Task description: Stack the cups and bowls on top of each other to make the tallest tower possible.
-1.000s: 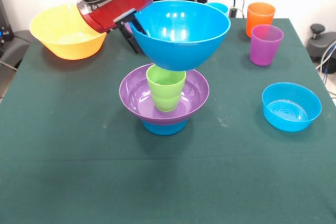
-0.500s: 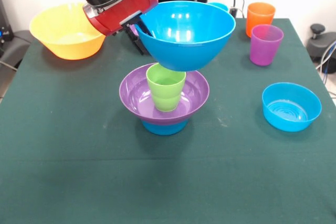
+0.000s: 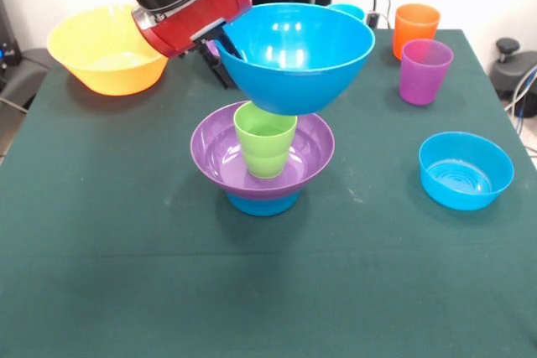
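Fingers (image 3: 225, 46) of the gripper (image 3: 220, 49) pinch the near-left rim of the large blue bowl (image 3: 295, 54), one dark finger reaching inside the wall; the outer one shows plainly outside the bowl's left wall, so the grip looks closed on the rim. This bowl hangs tilted in the air above the tower (image 3: 263, 161), its underside just over the lime green cup (image 3: 265, 140), whether touching it I cannot tell. On the green table (image 3: 126, 274), the large yellow bowl (image 3: 107, 58) sits at the far left corner, partly past the edge. At the table's middle stands the tower: a wide purple bowl (image 3: 220, 153) rests on a small blue bowl (image 3: 263, 203), and the lime green cup stands upright inside the purple one. Another small blue bowl (image 3: 466, 171) lies near the right edge. Toward the far right corner stand the translucent purple cup (image 3: 425, 71) and, behind it, the orange cup (image 3: 416, 27). A light blue cup (image 3: 350, 12) peeks over the held bowl's rim.
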`<state>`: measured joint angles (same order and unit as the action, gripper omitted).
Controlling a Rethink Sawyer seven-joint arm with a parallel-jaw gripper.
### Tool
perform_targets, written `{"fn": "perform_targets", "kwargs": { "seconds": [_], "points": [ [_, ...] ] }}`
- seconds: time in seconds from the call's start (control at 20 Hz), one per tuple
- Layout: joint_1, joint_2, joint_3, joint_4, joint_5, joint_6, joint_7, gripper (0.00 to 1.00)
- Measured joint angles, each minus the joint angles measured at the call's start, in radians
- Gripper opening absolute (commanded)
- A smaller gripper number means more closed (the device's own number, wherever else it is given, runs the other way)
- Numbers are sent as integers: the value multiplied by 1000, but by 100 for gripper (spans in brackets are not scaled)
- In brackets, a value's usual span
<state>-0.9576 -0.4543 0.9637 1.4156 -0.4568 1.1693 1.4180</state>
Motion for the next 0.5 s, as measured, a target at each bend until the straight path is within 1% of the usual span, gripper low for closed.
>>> {"fn": "perform_targets", "kwargs": {
  "seconds": [0.25,0.5],
  "points": [
    [0,3,0,-3,-36,0,-2,0],
    [0,10,0,-5,-54,0,-9,0]
  ]
}}
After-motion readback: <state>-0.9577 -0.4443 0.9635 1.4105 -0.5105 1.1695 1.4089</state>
